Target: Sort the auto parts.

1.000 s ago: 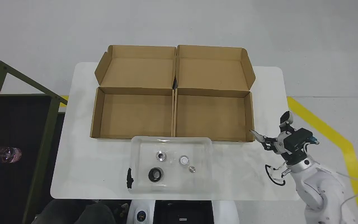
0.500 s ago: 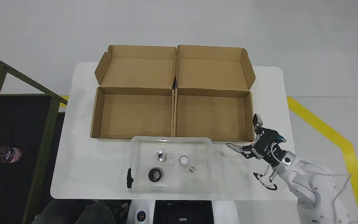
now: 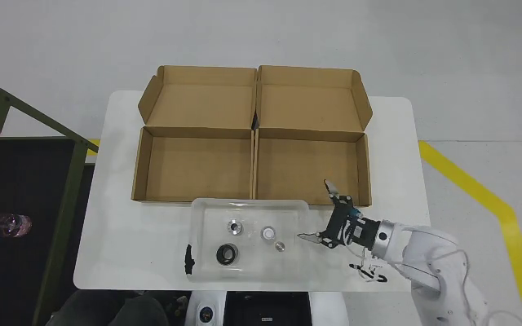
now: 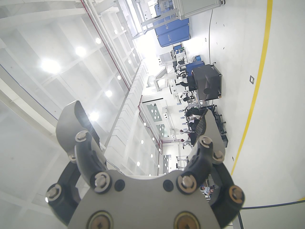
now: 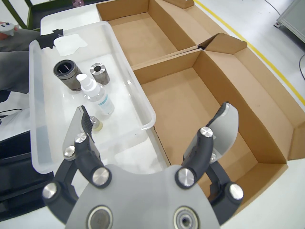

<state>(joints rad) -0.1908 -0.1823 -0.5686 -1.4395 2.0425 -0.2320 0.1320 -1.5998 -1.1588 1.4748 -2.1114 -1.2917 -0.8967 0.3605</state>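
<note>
A clear plastic bin (image 3: 196, 218) at the table's front holds a dark linear bearing (image 3: 226, 254), a silver cylinder (image 3: 234, 227), a small white bottle (image 3: 268, 233) and a small metal part (image 3: 280, 245). My right gripper (image 3: 312, 210) hovers open just right of the bin, at its corner beside the right cardboard box. In the right wrist view the bearing (image 5: 65, 73), cylinder (image 5: 99, 72), bottle (image 5: 96, 94) and small part (image 5: 95, 123) lie ahead of the open gripper (image 5: 153, 109), nothing between its fingers. My left gripper (image 4: 141, 109) is open, pointing up at the room.
Two open cardboard boxes, left (image 3: 196, 167) and right (image 3: 310, 169), stand side by side behind the bin, lids folded back. The white table (image 3: 122, 228) has bare room on both sides. A black cart (image 3: 41, 204) stands left of the table.
The right arm has swung left from the table's right edge to the bin's right end, its gripper staying open. The parts in the bin have not moved.
</note>
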